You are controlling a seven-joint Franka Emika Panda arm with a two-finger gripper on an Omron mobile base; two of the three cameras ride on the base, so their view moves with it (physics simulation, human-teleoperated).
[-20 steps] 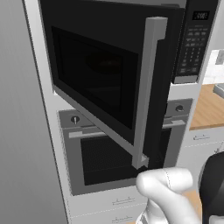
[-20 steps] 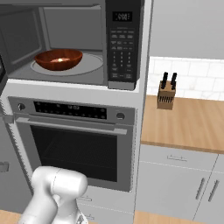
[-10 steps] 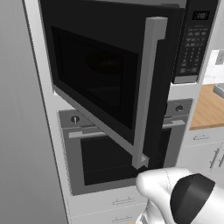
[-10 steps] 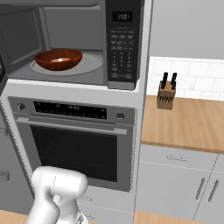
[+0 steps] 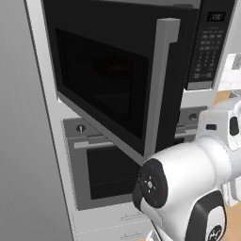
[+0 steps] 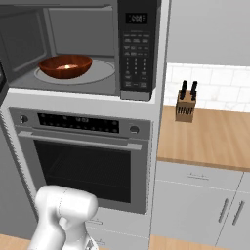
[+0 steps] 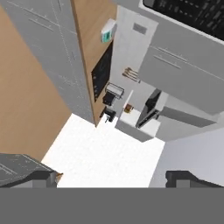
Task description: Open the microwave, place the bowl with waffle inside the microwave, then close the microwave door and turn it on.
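Microwave [image 6: 97,49]: black built-in box, glossy keypad strip and small digital display at its right; cavity grey, with a pale round turntable.

Microwave door [image 5: 108,80]: swung wide open; flat black panel, dark tinted window, tall square-edged silver bar handle [image 5: 160,84] along its free edge.

Bowl with waffle [image 6: 65,66]: small, round, smooth reddish-brown, seated on the turntable inside the cavity.

Oven [image 6: 88,161]: grey, matte, horizontal bar handle, set beneath the microwave.

Knife block [image 6: 185,106]: wooden, placed on the wood-grain counter.

Gripper [image 7: 113,177]: dark fingertips spread wide apart, nothing held between them.
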